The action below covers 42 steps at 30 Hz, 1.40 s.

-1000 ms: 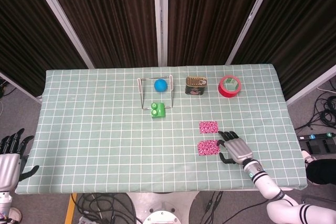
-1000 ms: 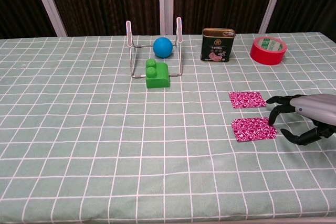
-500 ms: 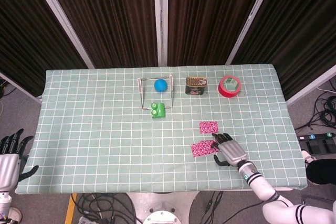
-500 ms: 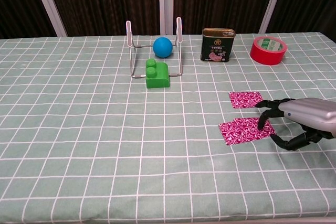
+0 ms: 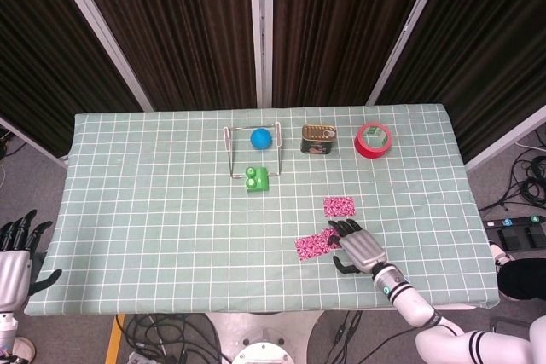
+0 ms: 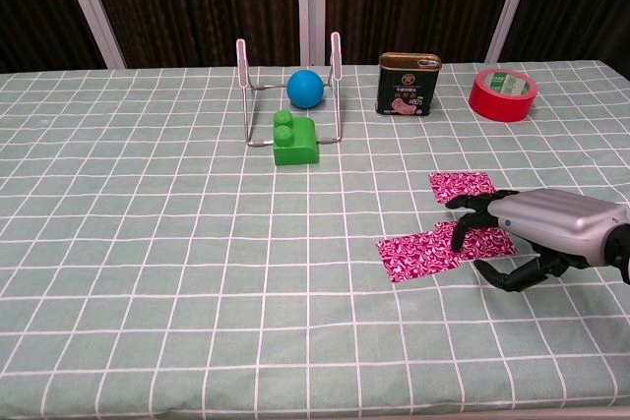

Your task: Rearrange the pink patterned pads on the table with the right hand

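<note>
The table (image 5: pixel 153 210), under its green checked cloth, carries everything, and the main risk sits near its front right: the right hand (image 5: pixel 358 246) rests with its fingers (image 6: pixel 463 235) pressing down on the right end of the nearest pink pad (image 6: pixel 433 251), which lies skewed, its left end swung toward the table's front edge, and only a little apart from the farthest pink pad (image 5: pixel 339 206), which lies square to the grid just behind it. Because the hand is only pressing on the pad rather than grasping it, I judge that a thin pad could slip out from under the fingertips, twist further, buckle, or drag the cloth into a wrinkle; a sweep toward the back could also nudge the farthest pad. The left hand (image 5: pixel 15 249) hangs beside the table's left front corner, fingers spread and holding nothing, so it poses no trouble. Counted from big to small: one table, two hands, one wire rack (image 5: pixel 252 153), one red tape roll (image 5: pixel 373 140), one tin (image 5: pixel 318 139), three pink pads, one blue ball (image 5: pixel 261 138), one green block (image 5: pixel 258 178).
</note>
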Motion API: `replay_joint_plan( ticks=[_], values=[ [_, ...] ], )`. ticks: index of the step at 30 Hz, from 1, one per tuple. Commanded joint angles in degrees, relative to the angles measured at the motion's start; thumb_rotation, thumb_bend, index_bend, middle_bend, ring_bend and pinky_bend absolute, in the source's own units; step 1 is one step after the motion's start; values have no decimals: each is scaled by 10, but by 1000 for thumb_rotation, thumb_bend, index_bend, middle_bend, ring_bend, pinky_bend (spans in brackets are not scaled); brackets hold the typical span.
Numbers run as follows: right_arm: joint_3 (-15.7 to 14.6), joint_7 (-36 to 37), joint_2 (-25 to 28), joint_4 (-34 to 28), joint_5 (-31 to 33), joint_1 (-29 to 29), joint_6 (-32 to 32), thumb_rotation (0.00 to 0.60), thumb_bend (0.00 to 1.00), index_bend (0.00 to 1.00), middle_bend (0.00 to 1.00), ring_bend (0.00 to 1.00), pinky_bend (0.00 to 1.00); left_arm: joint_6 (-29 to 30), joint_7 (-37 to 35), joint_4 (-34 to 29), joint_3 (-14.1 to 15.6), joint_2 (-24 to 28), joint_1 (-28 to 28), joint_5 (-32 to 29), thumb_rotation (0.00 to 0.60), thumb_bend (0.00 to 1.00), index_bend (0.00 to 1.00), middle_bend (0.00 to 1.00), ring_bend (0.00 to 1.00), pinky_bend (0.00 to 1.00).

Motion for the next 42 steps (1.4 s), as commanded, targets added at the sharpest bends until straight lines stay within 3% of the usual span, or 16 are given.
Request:
replay_joint_plan(
  ticks=[1, 15, 19, 22, 25, 34, 42],
  values=[
    [1, -4, -4, -2, 0, 3, -2, 349, 491, 291, 0, 0, 0, 0, -2, 2, 0, -1, 1, -1, 600, 37, 250, 150, 115, 128],
    [11, -4, -3, -16, -11, 6, 17, 345, 486, 291, 0, 0, 0, -4, -3, 1, -1, -1, 0, -3, 600, 37, 251, 150, 116, 128],
    [40, 6, -3, 13, 8, 12, 25, 339, 360, 290, 0, 0, 0, -4, -3, 1, -1, -1, -2, -1, 600, 37, 250, 150, 116, 128],
    [64, -5, -10, 41, 33, 24, 24, 377, 227, 291, 0, 0, 0, -3, -3, 0, -1, -1, -1, 0, 600, 38, 250, 150, 116, 128],
    [84, -19, -25, 74, 58, 39, 16, 437, 163, 297, 2, 0, 0, -3, -1, -1, -1, 0, -1, -1, 600, 38, 250, 150, 116, 127],
    [112, -65, -88, 174, 135, 88, -30, 558, 133, 306, 24, 0, 0, -4, 5, -9, 0, 5, 0, -4, 600, 37, 251, 150, 116, 128],
    [117, -78, -124, 219, 165, 103, -39, 569, 120, 310, 24, 0, 0, -9, 9, -17, -1, 7, 0, -10, 600, 37, 250, 150, 116, 127]
  ],
)
